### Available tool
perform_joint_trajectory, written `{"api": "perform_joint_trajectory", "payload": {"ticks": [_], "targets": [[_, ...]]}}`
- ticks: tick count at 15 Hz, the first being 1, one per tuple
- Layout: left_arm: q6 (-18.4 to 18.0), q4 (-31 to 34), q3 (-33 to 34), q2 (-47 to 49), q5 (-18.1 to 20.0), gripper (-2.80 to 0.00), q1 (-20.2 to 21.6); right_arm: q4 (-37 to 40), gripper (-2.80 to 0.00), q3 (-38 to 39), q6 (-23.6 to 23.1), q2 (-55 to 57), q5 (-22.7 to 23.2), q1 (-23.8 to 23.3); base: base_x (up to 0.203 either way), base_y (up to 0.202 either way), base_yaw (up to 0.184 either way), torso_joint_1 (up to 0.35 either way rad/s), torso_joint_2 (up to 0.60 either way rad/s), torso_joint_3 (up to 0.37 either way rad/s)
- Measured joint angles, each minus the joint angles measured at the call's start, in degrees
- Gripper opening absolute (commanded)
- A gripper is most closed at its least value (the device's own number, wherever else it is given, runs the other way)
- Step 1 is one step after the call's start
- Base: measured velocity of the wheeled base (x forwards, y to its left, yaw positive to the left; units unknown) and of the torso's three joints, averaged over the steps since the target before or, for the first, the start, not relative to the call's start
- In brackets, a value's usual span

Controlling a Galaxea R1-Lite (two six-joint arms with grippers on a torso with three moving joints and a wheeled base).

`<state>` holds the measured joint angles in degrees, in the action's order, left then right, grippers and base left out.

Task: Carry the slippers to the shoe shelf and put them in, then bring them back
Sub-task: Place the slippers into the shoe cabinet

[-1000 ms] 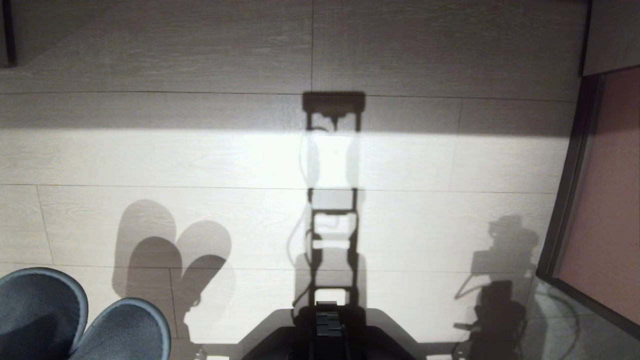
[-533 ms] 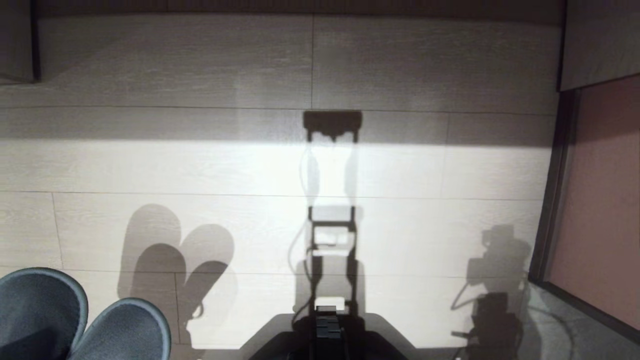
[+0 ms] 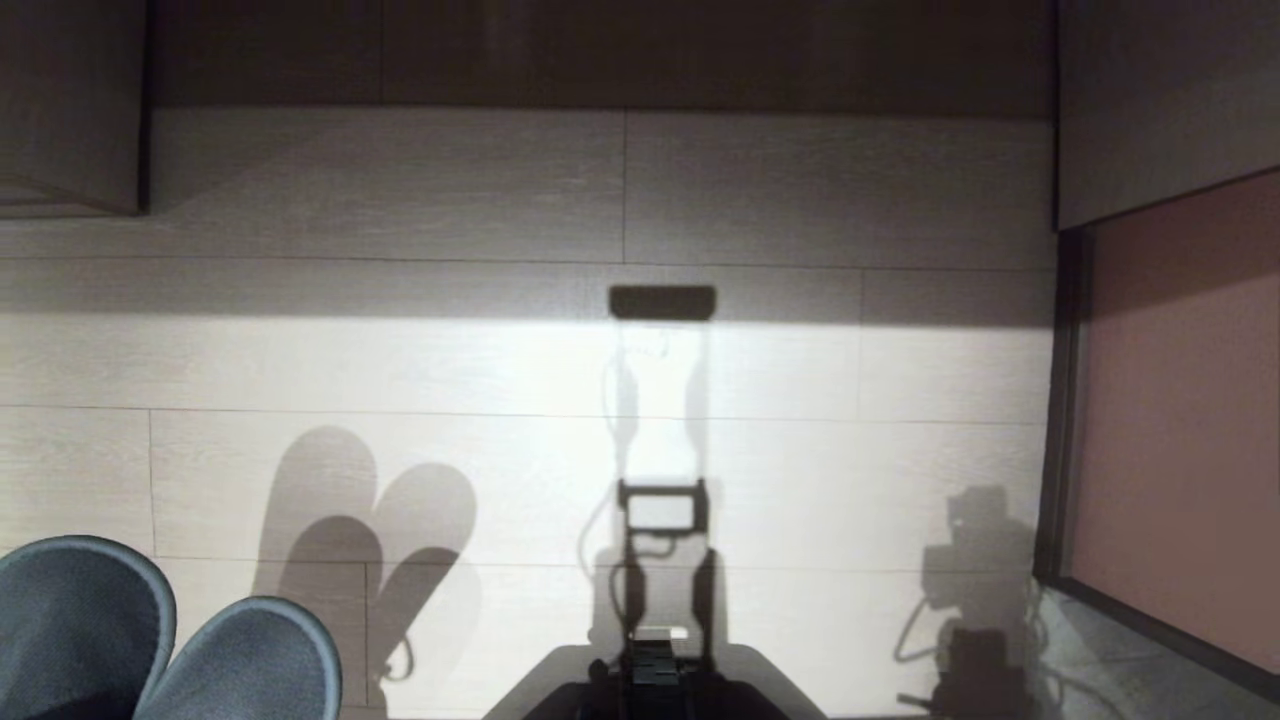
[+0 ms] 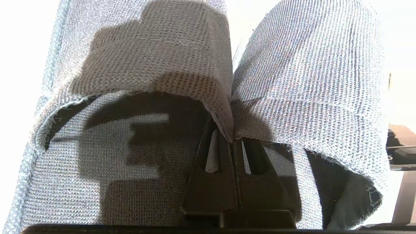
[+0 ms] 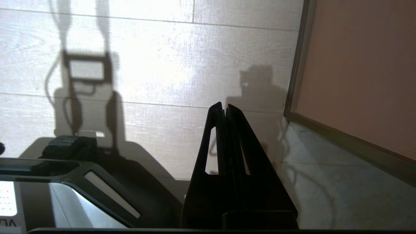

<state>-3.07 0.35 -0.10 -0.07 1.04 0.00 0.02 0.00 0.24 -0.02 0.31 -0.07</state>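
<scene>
Both slippers (image 4: 292,97) pinched in left tool (image 4: 232,139); right tool (image 5: 224,109) together, empty.

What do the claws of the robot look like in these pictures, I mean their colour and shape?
Both look alike. The right claw has two flat black fingers that taper to narrow tips, each with a long slot cut through it, rising from a wider black base. The left claw shows the same black tapered, slotted fingers. No cables or markings are visible on either.
</scene>
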Motion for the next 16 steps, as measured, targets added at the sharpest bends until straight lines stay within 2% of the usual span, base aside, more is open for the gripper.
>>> {"api": "perform_joint_trajectory", "payload": {"ticks": [16], "targets": [[0.27,-0.05,0.0,0.02,0.01,-2.8,0.0,0.0,-2.8,0.0,0.02,-0.02,0.02,0.0,0.0,0.0,0.0,0.003,0.0,0.2]]}}
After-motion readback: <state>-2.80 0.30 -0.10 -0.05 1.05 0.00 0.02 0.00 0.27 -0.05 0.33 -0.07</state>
